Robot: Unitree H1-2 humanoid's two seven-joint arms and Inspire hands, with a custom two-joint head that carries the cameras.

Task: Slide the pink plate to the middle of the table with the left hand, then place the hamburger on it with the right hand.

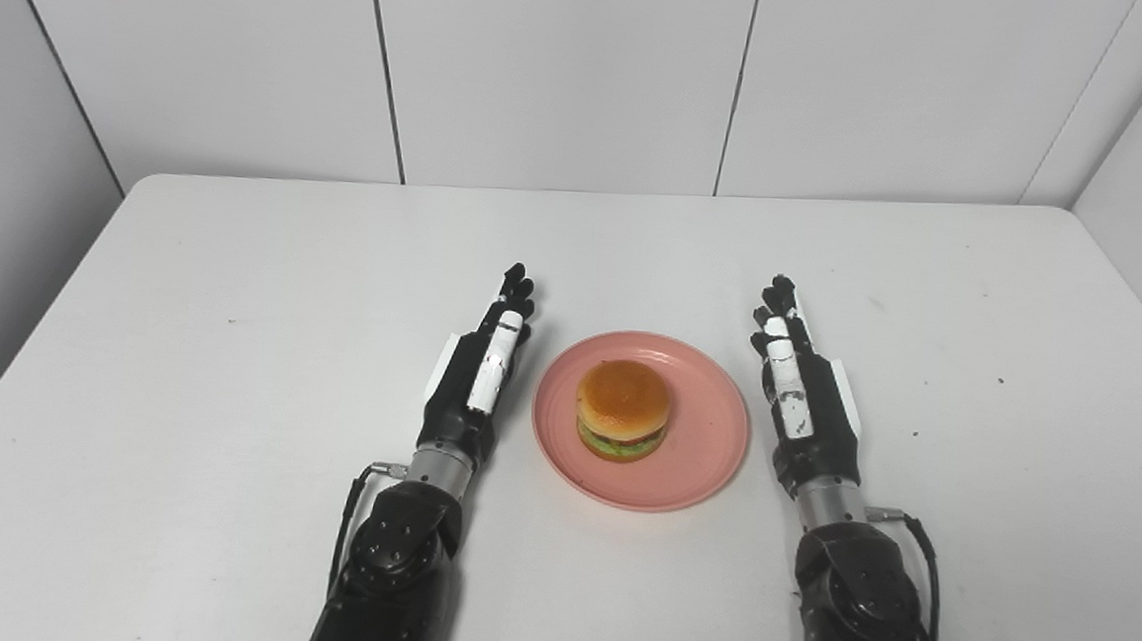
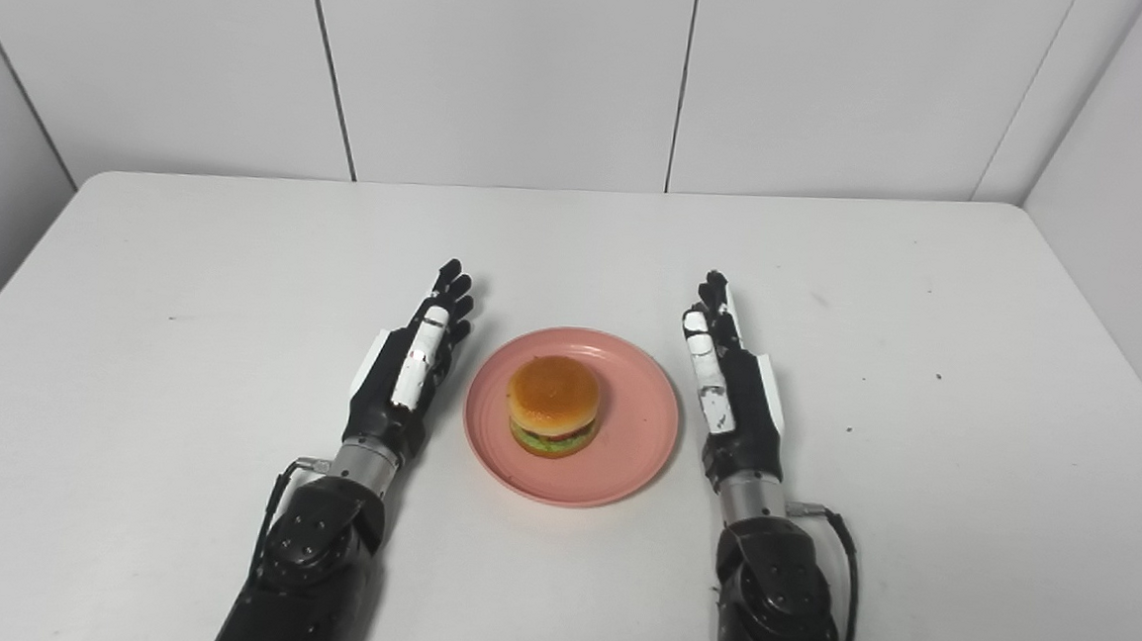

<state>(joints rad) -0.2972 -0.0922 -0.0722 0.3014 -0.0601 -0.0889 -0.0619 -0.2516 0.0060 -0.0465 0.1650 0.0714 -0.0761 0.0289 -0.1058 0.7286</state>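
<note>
The pink plate [image 1: 640, 421] sits near the middle of the white table [image 1: 233, 339], a little toward the robot's edge, and the hamburger [image 1: 622, 410] stands upright on it, slightly toward 9 o'clock of the plate's centre. Judged from this layout, both parts of the task look done: the plate is in the middle area and the burger rests on it, bun side up, with nothing hanging over the rim.

The left hand [image 1: 484, 370] lies at 9 o'clock of the plate, just beside the rim but not touching it as far as can be seen. Its fingers are stretched out straight toward 12 o'clock, and it holds nothing. The right hand [image 1: 795, 389] lies at 3 o'clock of the plate, also just beside the rim and apart from it, fingers likewise extended and empty. Both hands sit low over the table with the palms turned inward toward the plate.

Nothing appears left to move. At most, what remains is drawing the arms back from the plate, which calls for no contact with either thing.
</note>
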